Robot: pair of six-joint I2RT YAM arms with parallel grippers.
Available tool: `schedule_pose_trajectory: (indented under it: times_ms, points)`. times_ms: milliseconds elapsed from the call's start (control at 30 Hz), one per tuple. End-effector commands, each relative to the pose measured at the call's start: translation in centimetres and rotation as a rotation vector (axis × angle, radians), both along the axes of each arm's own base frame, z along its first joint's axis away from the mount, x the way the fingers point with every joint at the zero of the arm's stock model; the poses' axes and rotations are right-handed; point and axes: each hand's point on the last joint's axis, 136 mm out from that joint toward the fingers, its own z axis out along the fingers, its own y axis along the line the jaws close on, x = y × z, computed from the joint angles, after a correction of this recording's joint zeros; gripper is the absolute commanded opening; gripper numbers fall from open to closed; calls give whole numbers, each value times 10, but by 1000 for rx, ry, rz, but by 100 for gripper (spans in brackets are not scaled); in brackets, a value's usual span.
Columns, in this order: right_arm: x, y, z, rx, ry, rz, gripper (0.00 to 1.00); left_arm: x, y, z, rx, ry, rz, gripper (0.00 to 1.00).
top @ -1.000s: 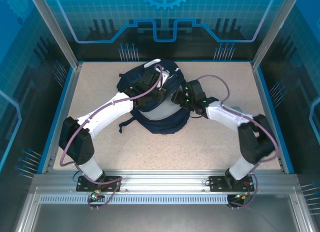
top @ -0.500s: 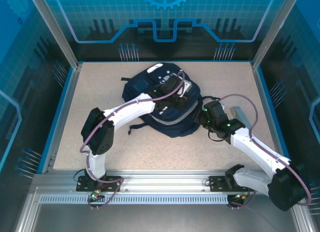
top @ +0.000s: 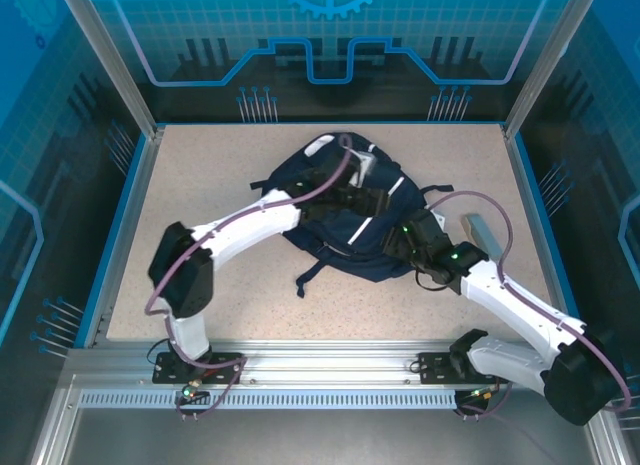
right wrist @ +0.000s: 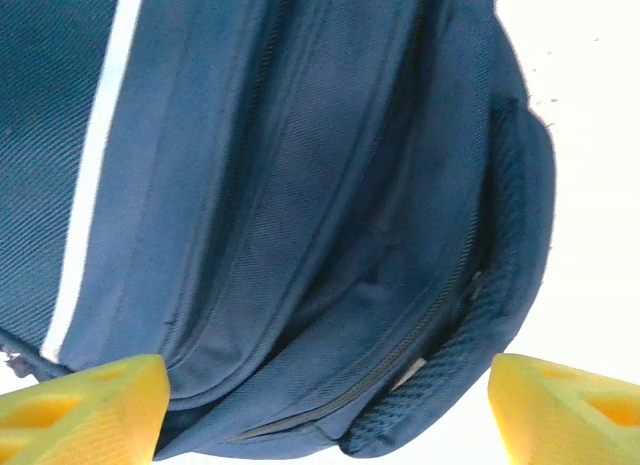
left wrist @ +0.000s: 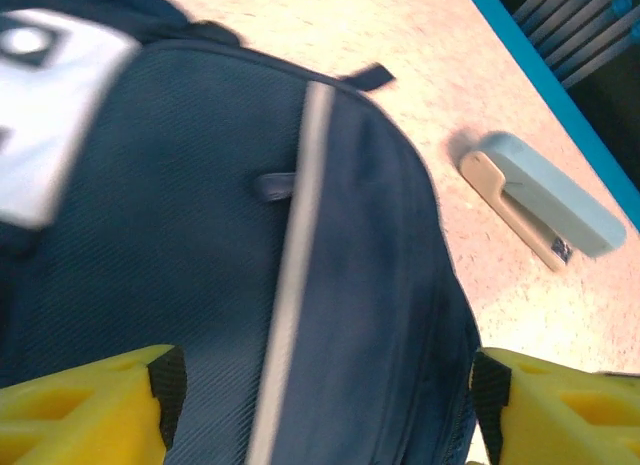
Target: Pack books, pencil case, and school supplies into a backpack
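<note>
Looking down, I see the table [top: 200,165] with the backpack [top: 340,243] lying flat right of centre, white stripes up. My left gripper [top: 372,200] hangs over its middle with the jaws spread wide, nothing gripped, navy fabric below. My right gripper [top: 398,241] sits at the pack's right edge, jaws just as wide, over a closed zip. A pale stapler [top: 478,233] lies near the pack's right side. The white patch [left wrist: 40,115] is too blurred to read.
</note>
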Motion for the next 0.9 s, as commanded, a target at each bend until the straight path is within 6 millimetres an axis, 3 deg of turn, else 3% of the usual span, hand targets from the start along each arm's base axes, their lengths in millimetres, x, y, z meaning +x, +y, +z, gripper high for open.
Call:
schedule_pose_trajectory:
  times_ms: [0, 133, 233, 500, 867]
  points:
    - [7, 17, 7, 5, -19, 46, 87, 5, 60, -2, -114, 113, 214, 78]
    - [10, 41, 1, 11, 12, 104, 88, -4, 117, -41, -237, 308, 410, 75]
    - [13, 55, -1, 4, 29, 133, 88, -11, 135, -63, -348, 386, 490, 70]
    - [11, 75, -10, -8, 60, 182, 88, -15, 128, -115, -500, 571, 550, 55]
    - [8, 77, -11, -15, 63, 183, 88, 0, 127, -129, -559, 576, 568, 44]
